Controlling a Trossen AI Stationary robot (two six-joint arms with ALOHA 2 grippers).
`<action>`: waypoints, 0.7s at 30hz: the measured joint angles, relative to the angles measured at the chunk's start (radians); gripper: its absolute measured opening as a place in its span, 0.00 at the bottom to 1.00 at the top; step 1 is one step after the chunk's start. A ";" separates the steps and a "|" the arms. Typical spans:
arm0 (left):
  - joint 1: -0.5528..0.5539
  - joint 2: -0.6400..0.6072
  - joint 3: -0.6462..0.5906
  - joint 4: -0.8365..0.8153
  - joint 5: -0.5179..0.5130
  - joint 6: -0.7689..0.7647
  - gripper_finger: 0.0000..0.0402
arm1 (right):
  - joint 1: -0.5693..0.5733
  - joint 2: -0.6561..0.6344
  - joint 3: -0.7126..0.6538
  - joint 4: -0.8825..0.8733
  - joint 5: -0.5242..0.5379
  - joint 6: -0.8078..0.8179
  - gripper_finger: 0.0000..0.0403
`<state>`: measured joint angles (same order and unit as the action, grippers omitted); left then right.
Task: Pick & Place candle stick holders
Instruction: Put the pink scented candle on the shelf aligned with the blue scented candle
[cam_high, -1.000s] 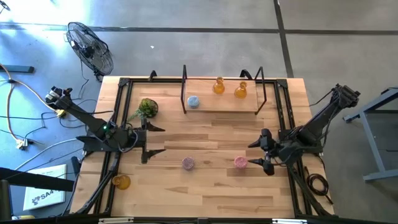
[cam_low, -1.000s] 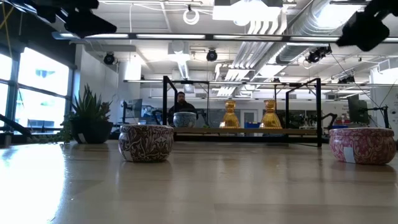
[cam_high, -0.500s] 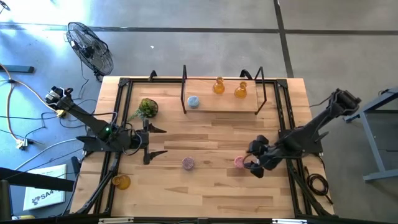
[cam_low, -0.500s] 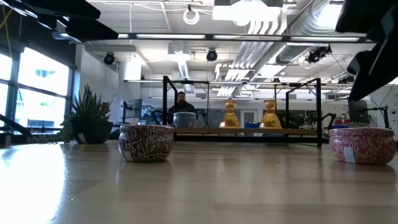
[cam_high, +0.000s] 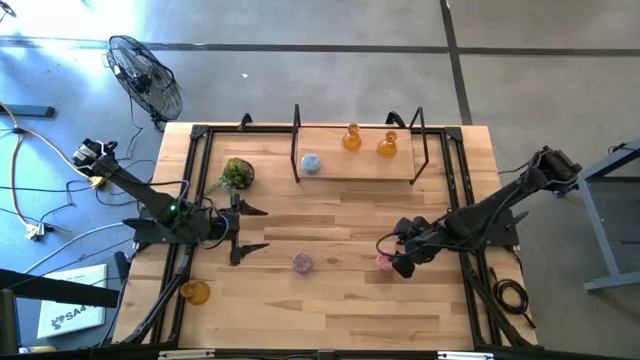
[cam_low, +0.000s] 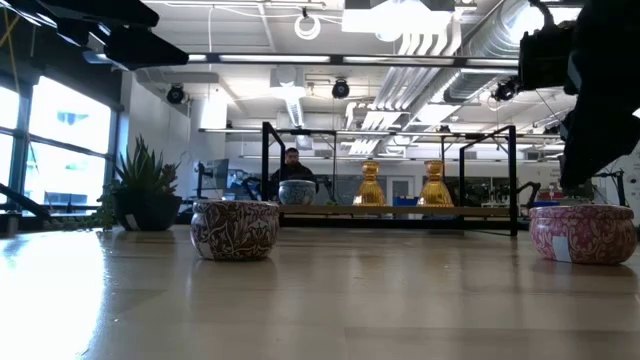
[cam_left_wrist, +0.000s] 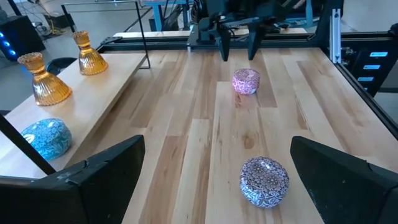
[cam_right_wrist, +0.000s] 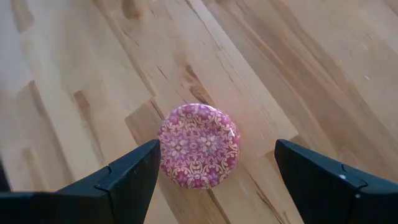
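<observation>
Hovering tool: the right tool (cam_right_wrist: 214, 171) hung over the pink holder (cam_right_wrist: 198, 154), its prongs spread wide to either side and nothing gripped.
Pink holder: sat on the bare bench (cam_high: 330, 310), toward the right side, apart from both prongs as far as the wrist view showed; judged the piece in hand, not yet lifted.
Lilac holder: stood alone on the bench (cam_high: 302, 262) near the middle, between the two arms; still to be moved.
Stray amber holder: lay at the near left corner (cam_high: 195, 292), well apart from the rest; still to be moved.
Shelf: a raised shelf (cam_high: 360, 168) at the bench's far side carried the blue holder (cam_high: 311, 163) and two amber holders (cam_high: 351, 138) (cam_high: 387, 146); judged as placed.
Progress: about half done by this reading, three on the shelf and three left on the bench.
Left tool: waited open and empty (cam_high: 243, 227) at the left side, near the plant (cam_high: 237, 173).
Beyond the bench: a person (cam_low: 290, 165) showed in the room behind the shelf.
</observation>
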<state>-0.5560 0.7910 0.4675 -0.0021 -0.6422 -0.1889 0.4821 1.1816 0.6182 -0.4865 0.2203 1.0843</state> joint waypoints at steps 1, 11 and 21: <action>0.000 0.000 0.000 0.000 0.000 0.000 0.99 | -0.005 0.012 0.007 -0.006 -0.005 -0.003 0.77; 0.000 0.000 0.000 0.000 0.000 -0.006 0.99 | -0.017 0.057 0.057 0.067 -0.012 -0.126 0.77; 0.000 0.000 0.000 -0.001 0.053 -0.023 0.99 | 0.021 0.057 0.057 0.058 -0.014 -0.121 0.77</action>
<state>-0.5564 0.7910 0.4675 -0.0029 -0.5896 -0.2117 0.5035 1.2384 0.6754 -0.4287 0.2065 0.9630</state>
